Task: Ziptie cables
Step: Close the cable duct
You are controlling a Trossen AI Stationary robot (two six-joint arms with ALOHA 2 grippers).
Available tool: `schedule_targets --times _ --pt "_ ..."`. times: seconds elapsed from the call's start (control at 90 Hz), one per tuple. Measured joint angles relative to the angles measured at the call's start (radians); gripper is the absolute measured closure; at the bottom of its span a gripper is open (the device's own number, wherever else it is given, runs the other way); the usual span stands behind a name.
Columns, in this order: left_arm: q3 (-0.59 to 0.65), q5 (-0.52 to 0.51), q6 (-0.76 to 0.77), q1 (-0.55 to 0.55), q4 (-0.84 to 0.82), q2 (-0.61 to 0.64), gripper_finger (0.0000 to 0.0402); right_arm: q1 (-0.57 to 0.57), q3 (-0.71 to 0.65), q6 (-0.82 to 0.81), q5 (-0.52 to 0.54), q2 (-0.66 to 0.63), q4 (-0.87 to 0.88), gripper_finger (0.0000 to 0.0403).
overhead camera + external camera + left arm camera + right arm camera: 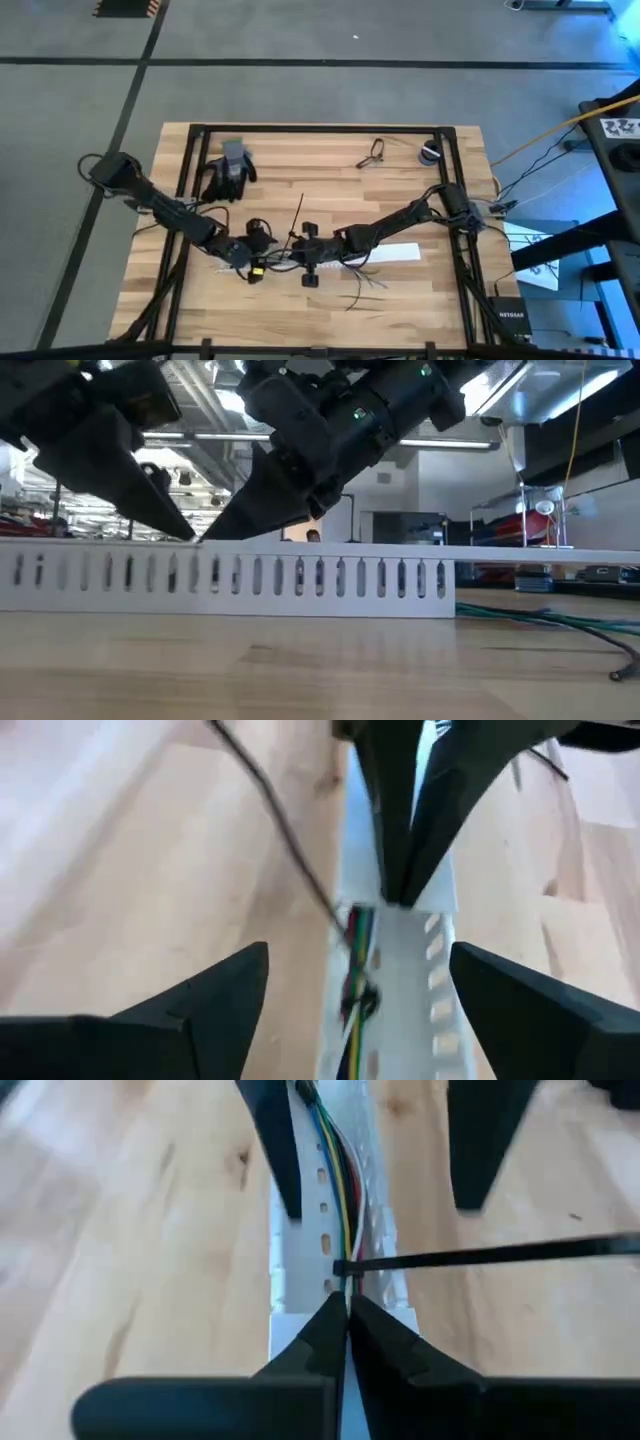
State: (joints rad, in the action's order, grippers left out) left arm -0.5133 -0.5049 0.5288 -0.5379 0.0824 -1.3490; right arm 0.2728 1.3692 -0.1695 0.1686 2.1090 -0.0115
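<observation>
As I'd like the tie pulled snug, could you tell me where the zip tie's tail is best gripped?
Grip the zip tie's tail at mid-length, coming from above: it juts straight sideways from the cables, thin and clear of the white duct. The open left gripper is free; the right gripper is closed but holds nothing.

Left gripper (350,990) fingers spread wide; right gripper (346,1330) fingers pinched together.
</observation>
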Motion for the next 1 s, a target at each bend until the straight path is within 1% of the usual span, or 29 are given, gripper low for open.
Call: schedule_targets --times 0.111,0.178,0.267,0.389,0.5,0.589,0.789,0.867,1.0 --pt "0.000 -0.013 -0.010 -0.033 0.012 0.013 0.0106 0.000 0.041 0.017 0.007 -0.048 0.139 0.0398" --pt "0.000 -0.015 -0.011 -0.046 0.010 0.003 0.0106 0.001 0.068 0.015 0.012 -0.084 0.223 0.0398" --pt "0.000 -0.030 -0.012 -0.056 0.007 -0.017 0.0106 0.014 0.072 -0.009 0.014 -0.122 0.312 0.0398" --pt "0.000 -0.034 -0.056 -0.058 0.020 -0.050 0.0106 0.037 0.072 -0.041 0.015 -0.143 0.428 0.0398" --pt "0.001 -0.035 -0.088 -0.055 0.059 -0.086 0.0106 0.072 0.069 -0.076 0.056 -0.145 0.508 0.0398" --pt "0.001 -0.011 -0.086 -0.053 0.092 -0.115 0.0106 0.098 0.026 -0.113 0.081 -0.145 0.466 0.0398" --pt "0.001 -0.013 -0.060 -0.032 0.102 -0.202 0.0106 0.117 -0.072 -0.190 0.130 -0.145 0.347 0.0398" --pt "0.001 -0.014 -0.058 -0.023 0.165 -0.233 0.0106 0.115 -0.085 -0.195 0.146 -0.146 0.313 0.0398" --pt "0.001 0.003 -0.081 -0.024 0.248 -0.265 0.0119 0.113 -0.087 -0.190 0.135 -0.146 0.271 0.0398"
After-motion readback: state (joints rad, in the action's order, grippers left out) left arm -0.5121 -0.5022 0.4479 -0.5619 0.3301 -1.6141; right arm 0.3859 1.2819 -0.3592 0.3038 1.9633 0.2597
